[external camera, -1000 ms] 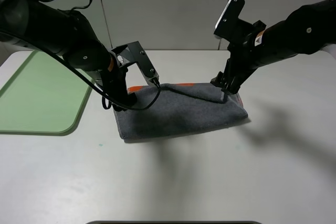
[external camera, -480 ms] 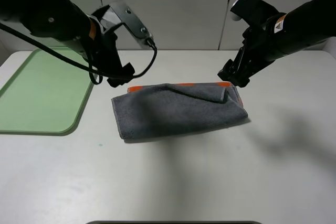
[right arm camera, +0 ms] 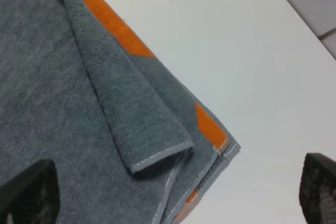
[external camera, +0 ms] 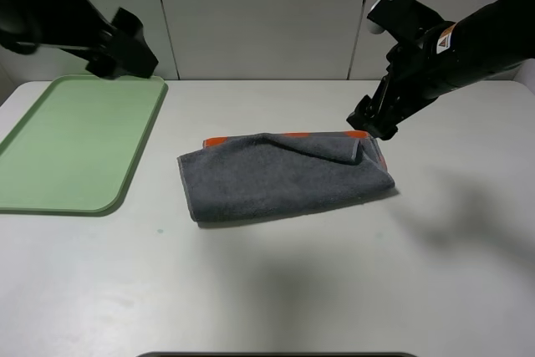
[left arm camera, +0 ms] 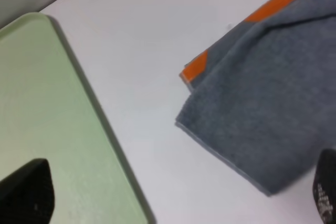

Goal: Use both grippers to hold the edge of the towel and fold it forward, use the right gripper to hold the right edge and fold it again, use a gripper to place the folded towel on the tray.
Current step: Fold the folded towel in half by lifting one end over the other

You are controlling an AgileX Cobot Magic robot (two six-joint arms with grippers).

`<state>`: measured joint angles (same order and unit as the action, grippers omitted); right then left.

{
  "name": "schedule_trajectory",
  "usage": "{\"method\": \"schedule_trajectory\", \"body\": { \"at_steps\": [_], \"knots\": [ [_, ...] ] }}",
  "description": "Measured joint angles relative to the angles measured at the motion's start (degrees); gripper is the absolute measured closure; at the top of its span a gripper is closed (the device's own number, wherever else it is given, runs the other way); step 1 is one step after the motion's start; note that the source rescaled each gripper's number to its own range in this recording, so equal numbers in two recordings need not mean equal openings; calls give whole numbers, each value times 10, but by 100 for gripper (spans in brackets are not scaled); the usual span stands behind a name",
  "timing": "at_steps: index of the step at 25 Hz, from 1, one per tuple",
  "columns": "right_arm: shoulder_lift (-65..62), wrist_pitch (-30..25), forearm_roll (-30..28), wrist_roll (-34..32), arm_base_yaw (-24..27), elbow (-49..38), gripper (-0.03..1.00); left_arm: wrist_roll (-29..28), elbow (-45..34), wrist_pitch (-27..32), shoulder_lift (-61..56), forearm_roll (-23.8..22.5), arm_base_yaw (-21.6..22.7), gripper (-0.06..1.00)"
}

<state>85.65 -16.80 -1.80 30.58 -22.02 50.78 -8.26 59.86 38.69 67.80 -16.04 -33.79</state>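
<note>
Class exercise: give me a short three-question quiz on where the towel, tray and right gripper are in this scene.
1. True or false: the towel lies on the table, outside the tray.
2. Choose one. The right gripper is: A) clamped on the towel; B) open, above the towel's far right corner; C) resting in the tray.
3. Fill in: the stripe along the towel's far edge is ____.
Key: 1 true; 2 B; 3 orange.

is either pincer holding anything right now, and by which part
Nothing is held. The left pincer and the right pincer are both open and empty; the towel lies free on the table.
</note>
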Motion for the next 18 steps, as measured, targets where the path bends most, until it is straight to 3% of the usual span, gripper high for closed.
{"method": "schedule_trajectory", "body": {
  "at_steps": [5,10,14,18],
  "knots": [
    [0,0,0,0,0,0,-3,-1,0,62,-98,59,0,-6],
    [0,1,0,0,0,0,-3,-1,-1,172,-181,116,0,-6],
    [0,15,0,0,0,0,-3,8,-2,249,-240,118,0,-6],
    [0,17,0,-8,0,0,-3,10,-2,283,-301,118,0,-6]
  ]
}}
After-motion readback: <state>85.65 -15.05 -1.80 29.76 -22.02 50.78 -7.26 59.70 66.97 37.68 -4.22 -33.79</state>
